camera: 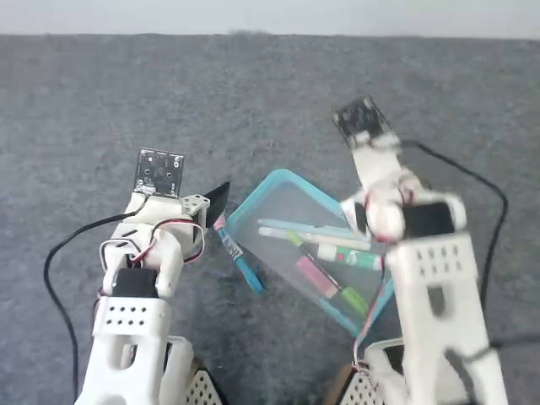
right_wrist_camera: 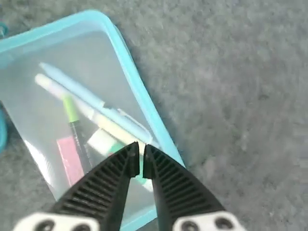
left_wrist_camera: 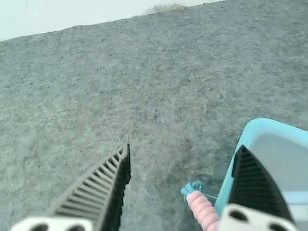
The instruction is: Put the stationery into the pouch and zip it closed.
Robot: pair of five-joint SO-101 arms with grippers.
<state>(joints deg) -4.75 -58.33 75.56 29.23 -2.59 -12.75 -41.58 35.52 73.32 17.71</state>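
Teal-rimmed clear pouch (camera: 283, 174) flat on the grey bench (camera: 101, 101), pens (camera: 312, 229) seemingly all inside, so zipping in hand: left fingers (left_wrist_camera: 113, 180) spread by the pink pull tag (left_wrist_camera: 202, 208), likely to be pinched next, right fingers (right_wrist_camera: 120, 178) pressed together above the pouch's other end.

No readable text, numbers or signs in any view. Nothing legible on the translucent turquoise-edged zip pouch (right_wrist_camera: 137, 86) below the right claw (right_wrist_camera: 139, 150), nor on the pens (right_wrist_camera: 91, 98) inside it.

bright, even, diffuse light with only faint soft shadows.
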